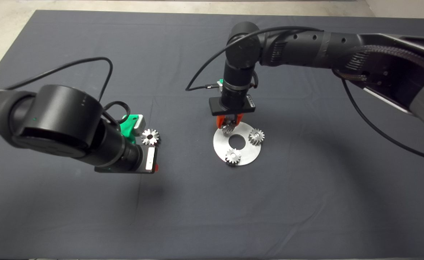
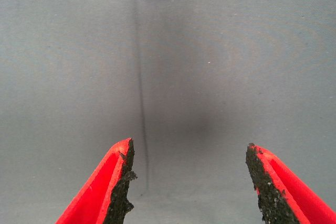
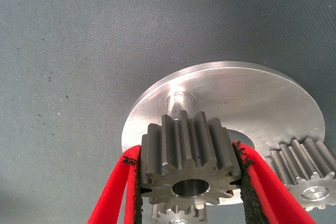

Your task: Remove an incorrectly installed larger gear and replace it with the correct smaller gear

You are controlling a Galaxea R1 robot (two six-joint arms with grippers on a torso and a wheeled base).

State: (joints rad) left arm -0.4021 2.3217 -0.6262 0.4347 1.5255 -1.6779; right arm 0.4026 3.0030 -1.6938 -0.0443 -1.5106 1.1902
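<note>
My right pincer (image 3: 189,174) is clamped on the smaller gear (image 3: 188,163) above the disc's (image 3: 252,98) bare peg (image 3: 178,99). If the bore sits off the peg, it jams. Left pincer (image 2: 189,182) apart, larger gear (image 1: 150,136) beside it.

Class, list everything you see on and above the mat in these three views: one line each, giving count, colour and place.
Smaller gear: one, dark grey steel, gripped above the disc's bare peg.
Bare peg: one, silver, on the disc.
Installed small gears: two, silver, on the disc.
Disc: one, silver with centre hole, mid-mat.
Larger gear: one, shiny silver, on the mat beside the left arm.
Mat: one, dark grey, over the table.
Right pincer: red fingers shut on the smaller gear.
Left pincer: red fingers open, empty, above bare mat.
</note>
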